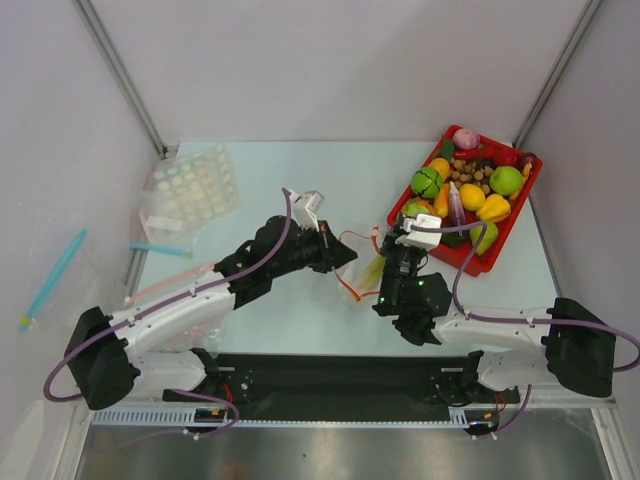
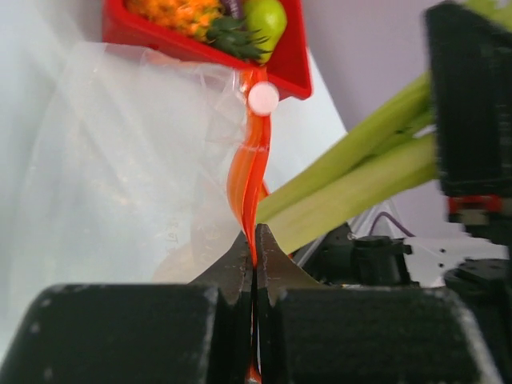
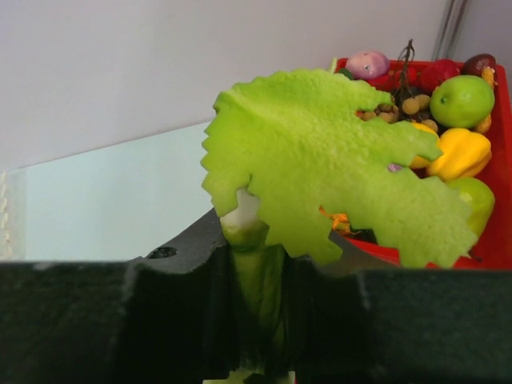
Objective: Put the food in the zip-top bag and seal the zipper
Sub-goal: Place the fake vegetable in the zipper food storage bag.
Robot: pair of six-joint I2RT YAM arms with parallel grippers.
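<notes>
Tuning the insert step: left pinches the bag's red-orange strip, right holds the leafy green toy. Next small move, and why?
Probably ease the right gripper and its leafy green toy vegetable stalk-first farther into the clear bag's mouth. The left gripper is shut on the red-orange zipper strip, and the stalks lie just beside that strip, their ends already inside the bag's mouth.

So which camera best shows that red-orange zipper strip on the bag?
The left wrist view: the zipper runs up mid-frame, pinched in the left hand. The top view shows only a thin orange loop between the arms. The right wrist view misses it; a leafy green toy vegetable fills it.
</notes>
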